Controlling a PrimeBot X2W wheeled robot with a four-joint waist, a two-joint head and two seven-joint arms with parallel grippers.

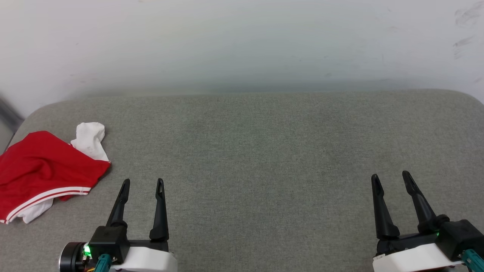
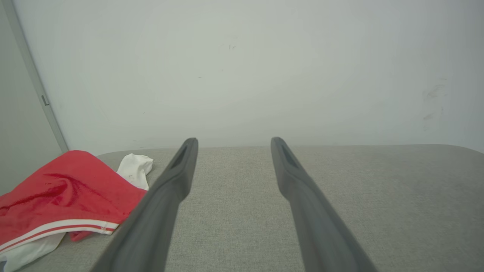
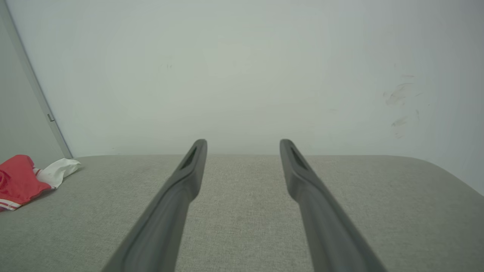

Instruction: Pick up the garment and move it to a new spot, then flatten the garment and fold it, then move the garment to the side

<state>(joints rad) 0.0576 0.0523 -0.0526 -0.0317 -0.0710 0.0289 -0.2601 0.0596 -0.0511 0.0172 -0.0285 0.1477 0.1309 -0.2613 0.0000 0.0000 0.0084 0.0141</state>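
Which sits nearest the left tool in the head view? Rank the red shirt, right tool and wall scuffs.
1. Bright red soft-fabric garment, just to its left.
2. Right tool, far to the right.
3. Dark scuffs on the white wall, far upper right.

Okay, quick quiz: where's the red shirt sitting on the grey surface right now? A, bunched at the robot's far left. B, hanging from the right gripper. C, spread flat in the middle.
A: the garment lies crumpled at the left edge of the grey surface, beside the open left gripper.
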